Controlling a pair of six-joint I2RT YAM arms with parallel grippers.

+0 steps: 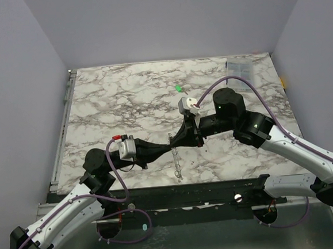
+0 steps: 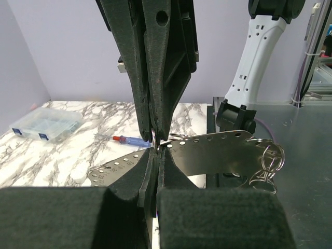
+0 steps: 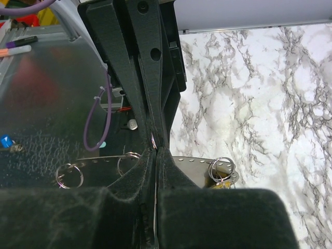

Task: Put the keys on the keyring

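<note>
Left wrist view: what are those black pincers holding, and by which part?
Both the left gripper and the right gripper pinch the perforated metal strip near its middle, tip to tip, where a small ring shows.

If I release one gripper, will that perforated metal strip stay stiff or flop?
Probably stiff: the perforated metal strip holds its shape on both sides of the pinch without sagging. It is likely to pivot, though, as split rings hang off it. It looks thin and smooth, so it may slip.
</note>
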